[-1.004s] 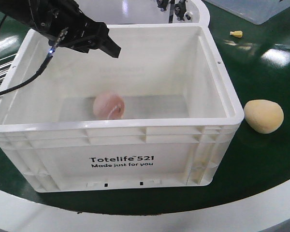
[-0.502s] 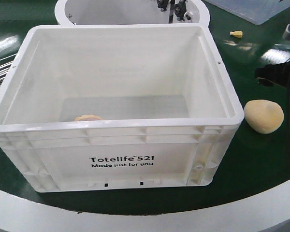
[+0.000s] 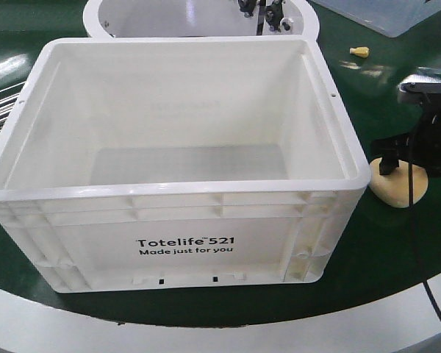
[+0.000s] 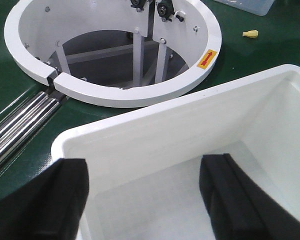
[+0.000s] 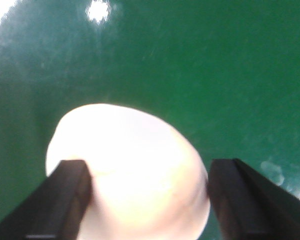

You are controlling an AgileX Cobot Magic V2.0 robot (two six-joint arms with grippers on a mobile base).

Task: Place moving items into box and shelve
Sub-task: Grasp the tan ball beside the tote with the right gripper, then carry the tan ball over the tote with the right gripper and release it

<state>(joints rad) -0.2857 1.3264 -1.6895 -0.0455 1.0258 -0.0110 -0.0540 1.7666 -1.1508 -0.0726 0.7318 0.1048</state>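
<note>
The white crate (image 3: 184,220) sits upright on the green worktop (image 3: 397,250), long side across the front view, print facing the camera. Just beside its right wall lies the pale yellow lump (image 3: 397,193), resting on the worktop with its long axis roughly left to right. That wall stands between the lump and the crate's inside. The right gripper (image 5: 150,195) straddles the lump, jaws apart on either side. The left gripper (image 4: 142,200) is held high and back, pointing forward towards the crate, jaws wide apart. A white ring (image 4: 115,90) and a small yellow piece (image 3: 359,51) lie beyond.
</note>
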